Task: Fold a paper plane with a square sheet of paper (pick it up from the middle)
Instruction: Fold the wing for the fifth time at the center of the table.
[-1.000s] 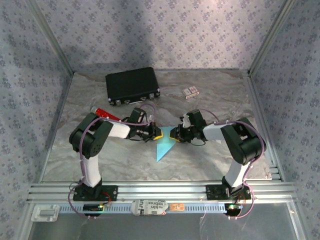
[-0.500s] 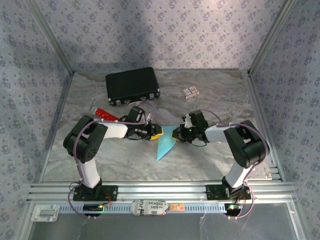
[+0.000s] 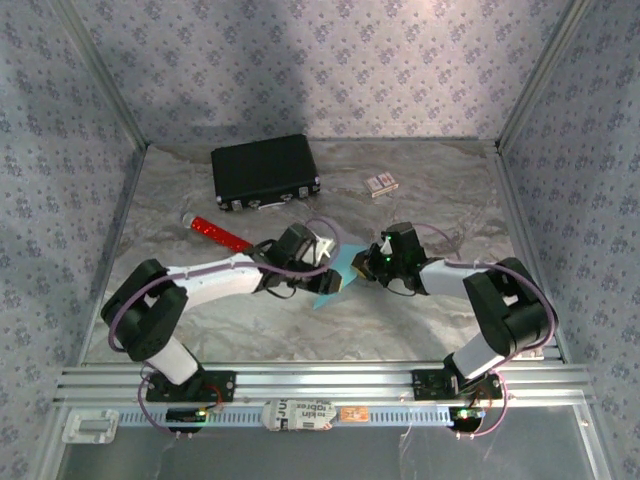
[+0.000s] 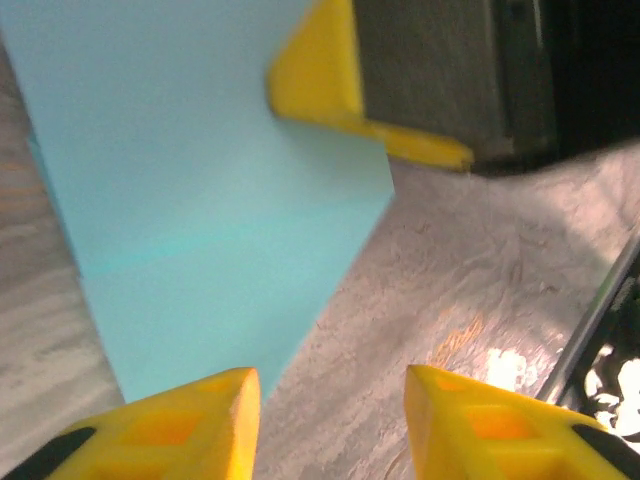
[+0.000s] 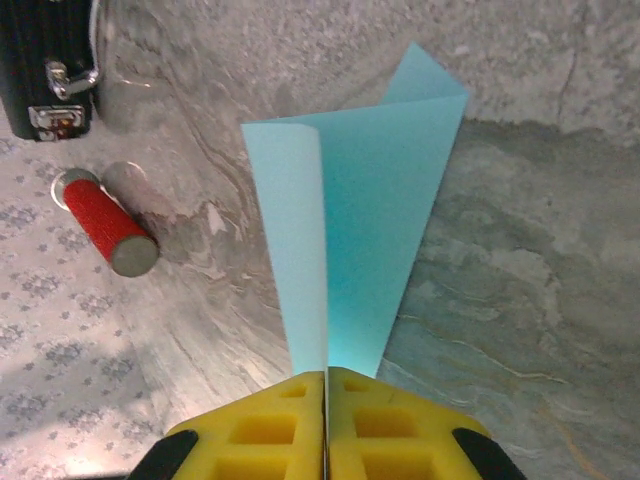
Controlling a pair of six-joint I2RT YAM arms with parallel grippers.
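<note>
Right fingers [image 5: 262, 432] pinch the flimsy-looking, crease-prone light cyan-blue folded paper sheet [image 5: 372, 228] by its narrow end while left fingers [image 4: 182, 432] stand apart.

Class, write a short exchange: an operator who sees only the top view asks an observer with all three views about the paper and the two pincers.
Operator: Is anything gripping the paper?
Observer: Yes. The right pincer is shut on its narrow end.
Operator: Is the paper flat?
Observer: No, it is folded lengthwise.
Operator: And the left pincer?
</note>
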